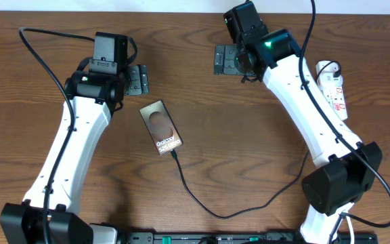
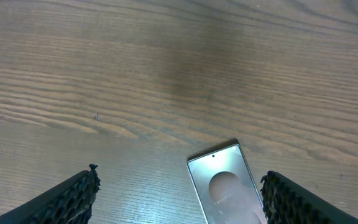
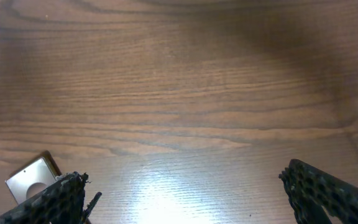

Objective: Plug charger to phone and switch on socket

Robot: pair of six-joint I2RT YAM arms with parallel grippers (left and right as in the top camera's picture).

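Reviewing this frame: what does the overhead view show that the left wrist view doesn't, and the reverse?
Only overhead: both arms, the charger running to the phone at its lower end, and the socket at the right edge. Only left wrist: a close look at the left gripper, its textured fingers spread wide. Both: the phone lying on the wooden table, untouched.

Dark wood-grain table (image 1: 208,88), white strip (image 1: 181,5) beyond (far edge)

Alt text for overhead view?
A bronze phone lies mid-table, the black charger cable meeting its near end. The left gripper and right gripper stand open and empty beyond it; the white socket strip lies by the right arm.
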